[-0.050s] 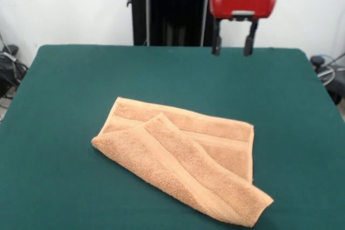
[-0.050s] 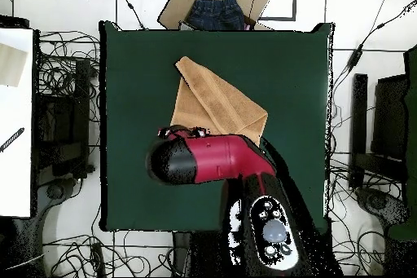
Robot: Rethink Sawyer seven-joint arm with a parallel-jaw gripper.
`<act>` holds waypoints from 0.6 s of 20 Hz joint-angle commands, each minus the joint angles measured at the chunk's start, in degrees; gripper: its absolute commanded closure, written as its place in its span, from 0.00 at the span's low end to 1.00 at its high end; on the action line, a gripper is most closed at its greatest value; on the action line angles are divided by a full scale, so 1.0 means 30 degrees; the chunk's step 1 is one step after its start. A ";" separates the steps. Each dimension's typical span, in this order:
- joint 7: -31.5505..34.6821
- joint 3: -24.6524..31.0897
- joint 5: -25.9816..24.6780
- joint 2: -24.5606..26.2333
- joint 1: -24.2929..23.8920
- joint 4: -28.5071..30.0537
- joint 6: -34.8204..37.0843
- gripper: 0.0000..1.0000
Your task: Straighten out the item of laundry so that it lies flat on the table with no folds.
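The item of laundry (image 1: 183, 160) is a tan terry towel lying near the front middle of the table (image 1: 64, 106). One end is folded diagonally over the rest, so it lies in two layers with woven bands showing. My gripper (image 1: 233, 42) hangs high above the middle of the table, well clear of the towel, open with nothing between its black fingers (image 1: 216, 39). From overhead, the towel (image 2: 216, 99) lies on the green table (image 2: 293, 71), and the red arm head (image 2: 204, 159) covers its nearer edge and hides the gripper.
A cardboard box holding blue jeans (image 2: 216, 6) sits just beyond the table's far edge in the overhead view. Tangled cables (image 2: 65, 71) and black stands (image 2: 387, 128) surround the table. A white surface (image 2: 16, 120) lies to the left.
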 commanded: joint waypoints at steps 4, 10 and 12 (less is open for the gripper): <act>0.3446 -0.0197 0.0647 0.1426 -0.1118 0.3166 -0.2341 0.00; 0.3892 -0.1202 0.0525 0.2773 0.0037 0.2092 -0.2794 0.00; 0.3816 -0.1346 0.0542 0.3386 0.0202 0.1728 -0.2951 0.00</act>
